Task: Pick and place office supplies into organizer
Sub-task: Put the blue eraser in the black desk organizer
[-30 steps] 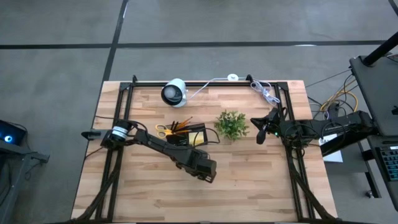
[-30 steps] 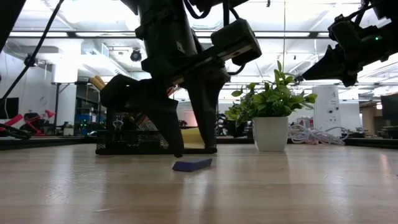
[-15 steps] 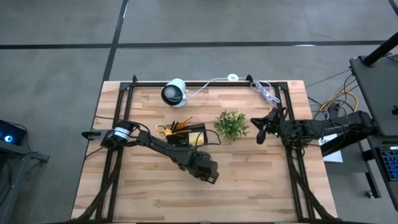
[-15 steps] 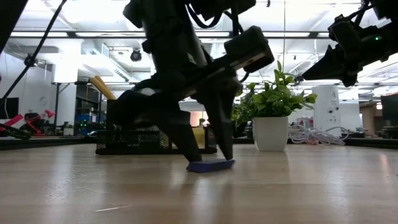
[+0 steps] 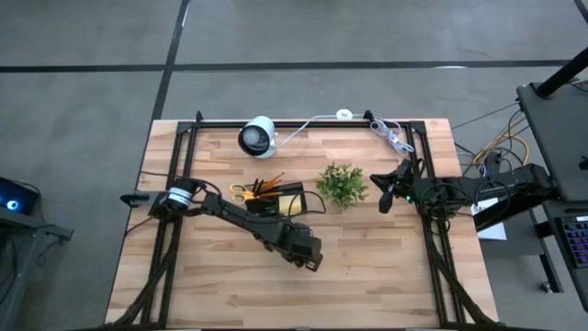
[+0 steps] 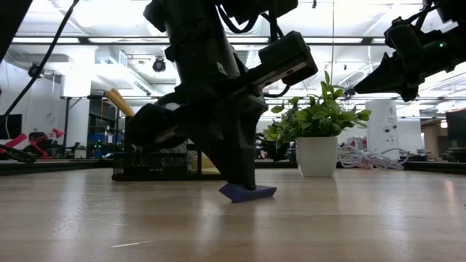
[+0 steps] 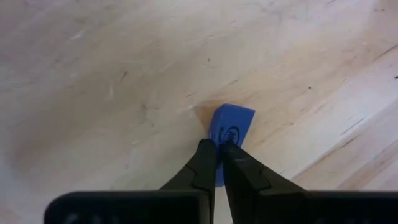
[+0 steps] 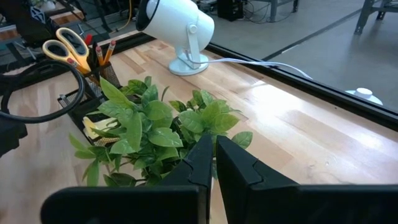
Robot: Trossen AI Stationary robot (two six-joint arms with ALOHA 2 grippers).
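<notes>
The tiny blue piece (image 7: pixel 231 124) lies on the wood near the table's middle, in front of the organizer. My left gripper (image 7: pixel 219 152) points down at it and is shut; in the low view the piece (image 6: pixel 248 192) sits under the fingertips. The black organizer (image 5: pixel 276 199) stands behind on the table with orange pencils and the yellow-handled scissors (image 8: pixel 69 45) upright in it and a yellow sticky-note pad (image 5: pixel 291 202). My right gripper (image 5: pixel 384 200) hangs shut above the table's right side, beside the plant, touching nothing. My left gripper has its two fingertips shut together over the middle of the blue piece (image 7: pixel 219 134). The fingers come from above, slanting down. One end of the piece sticks out past the fingertips, and in the low view its underside (image 6: pixel 251 198) sits on the table.
A small green plant in a white pot (image 5: pixel 342 184) stands right of the organizer. A white round camera-like device (image 5: pixel 257 136) and a white coiled cable (image 5: pixel 390 136) lie at the far edge. Bare wood spreads along the near half of the table.
My left gripper has come down over the blue piece and shut. The piece has slid a little toward the table's right and stays on the wood. My right gripper has kept still.
</notes>
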